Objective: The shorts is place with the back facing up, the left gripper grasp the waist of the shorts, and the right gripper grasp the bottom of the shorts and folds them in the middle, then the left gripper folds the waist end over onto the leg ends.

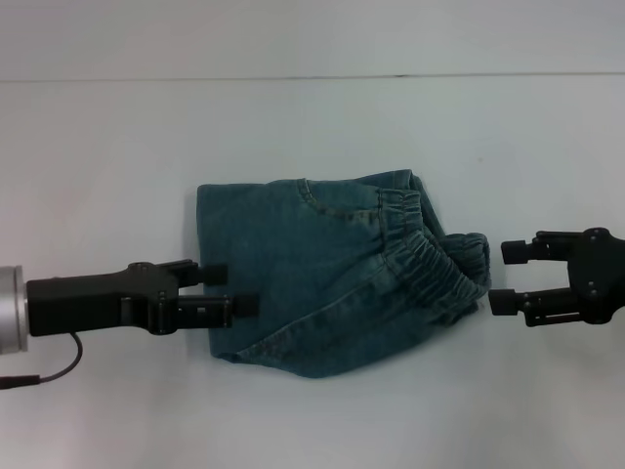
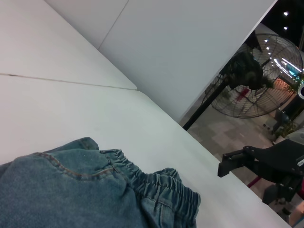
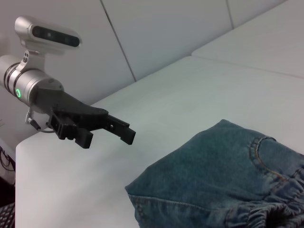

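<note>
The faded blue-green denim shorts (image 1: 312,283) lie folded in a compact bundle in the middle of the white table. The gathered elastic waist (image 1: 430,259) is at the right end, and a stitched hem edge (image 1: 264,360) runs along the near-left side. My left gripper (image 1: 229,288) is open at the left edge of the shorts. In the right wrist view it (image 3: 108,137) hovers above the table, apart from the shorts (image 3: 218,175). My right gripper (image 1: 505,277) is open just right of the waist, holding nothing. The left wrist view shows the waist (image 2: 161,190) with the right gripper (image 2: 227,164) beyond it.
The white table (image 1: 312,137) stretches around the shorts on all sides, with a seam line along its back. Beyond the table's right edge, a large floor fan (image 2: 251,80) stands in the room.
</note>
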Robot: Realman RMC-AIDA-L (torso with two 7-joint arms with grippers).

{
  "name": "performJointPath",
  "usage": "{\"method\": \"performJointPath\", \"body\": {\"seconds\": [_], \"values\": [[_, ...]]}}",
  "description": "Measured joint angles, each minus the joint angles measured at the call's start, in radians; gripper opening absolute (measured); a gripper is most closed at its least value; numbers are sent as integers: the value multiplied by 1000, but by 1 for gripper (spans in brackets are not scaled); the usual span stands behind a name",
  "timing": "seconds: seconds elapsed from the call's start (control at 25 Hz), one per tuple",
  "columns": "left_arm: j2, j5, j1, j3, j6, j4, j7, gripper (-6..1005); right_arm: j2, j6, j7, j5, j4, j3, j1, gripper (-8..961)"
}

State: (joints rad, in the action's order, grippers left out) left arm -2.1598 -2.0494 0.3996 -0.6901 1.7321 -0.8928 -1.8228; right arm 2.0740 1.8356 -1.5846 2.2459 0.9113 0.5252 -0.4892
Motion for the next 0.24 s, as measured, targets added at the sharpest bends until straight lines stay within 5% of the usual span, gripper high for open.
{"method": "performJointPath", "body": {"seconds": [0.24], "values": [[0, 0, 0, -1, -2, 0, 2, 936, 0, -4, 0, 1, -2, 4, 1, 885]]}}
